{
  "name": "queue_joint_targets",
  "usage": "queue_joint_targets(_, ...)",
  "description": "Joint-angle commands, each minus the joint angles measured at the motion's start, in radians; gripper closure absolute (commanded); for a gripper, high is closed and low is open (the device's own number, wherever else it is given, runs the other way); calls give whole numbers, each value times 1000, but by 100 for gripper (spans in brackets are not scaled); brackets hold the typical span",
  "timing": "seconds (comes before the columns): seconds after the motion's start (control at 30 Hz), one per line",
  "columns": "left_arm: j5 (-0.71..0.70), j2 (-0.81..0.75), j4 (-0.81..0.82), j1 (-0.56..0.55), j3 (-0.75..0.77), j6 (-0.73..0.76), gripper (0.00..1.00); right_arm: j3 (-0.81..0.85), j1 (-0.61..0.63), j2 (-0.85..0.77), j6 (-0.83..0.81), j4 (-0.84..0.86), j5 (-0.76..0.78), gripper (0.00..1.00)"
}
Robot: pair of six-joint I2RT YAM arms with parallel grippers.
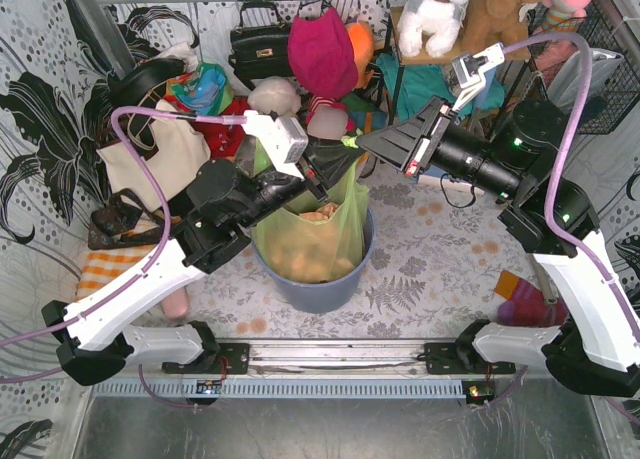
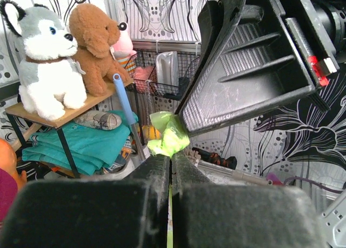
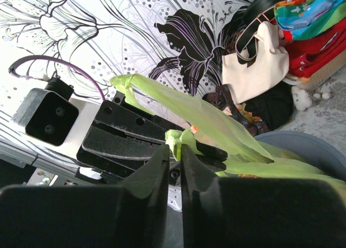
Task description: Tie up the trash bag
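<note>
Your left fingers [image 2: 154,175] are pressed tight together, with a thin strip of green plastic squeezed between them. So the left gripper [image 2: 171,157] is pinching the trash bag [image 2: 168,133]. A small green lump of the bag sticks out just past those tips. Your right fingers [image 3: 157,172] are almost shut too, and a little green tuft is caught at their tips, so the right gripper [image 3: 176,146] has a piece of the bag as well. The two sets of tips are very near each other, nearly nose to nose. A stretched green sheet loops over the left gripper and runs down and away. Below both pairs of fingers hangs the rest of the bag. It sits inside the round bin [image 1: 365,254], and crumpled tan paper [image 1: 318,215] shows through the top. I think you are in the middle of the knot: the bag is looped around the left gripper, and the right is handing it the small tuft. Next you likely need to let go with the right gripper, back it off, and draw the tuft through the loop with the left. Hold tight but go slow, because this plastic is thin and could slip out or rip.
</note>
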Motion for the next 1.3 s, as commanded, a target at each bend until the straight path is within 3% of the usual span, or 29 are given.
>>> queue_joint_targets(0.0, 19, -38, 55, 8, -15, -18, 99, -8, 4, -38, 12, 32, 41, 83)
queue_joint_targets(0.1, 23, -51, 58, 8, -27, -25, 100, -12, 4, -45, 18, 35, 61, 77)
queue_joint_targets(0.37, 79, -90, 59, 8, -46, -52, 100, 10, 4, -34, 5, 52, 78, 75)
queue_joint_targets(0.77, 247, -183, 66, 8, -143, -117, 100, 2, 4, 22, -88, 274, -82, 65)
queue_joint_targets(0.93, 302, -237, 117, 8, -213, -159, 100, 35, 4, 98, -119, 363, -220, 58)
queue_joint_targets(1.27, 345, -293, 125, 9, -272, -203, 100, 158, 58, 234, -226, 329, -255, 42)
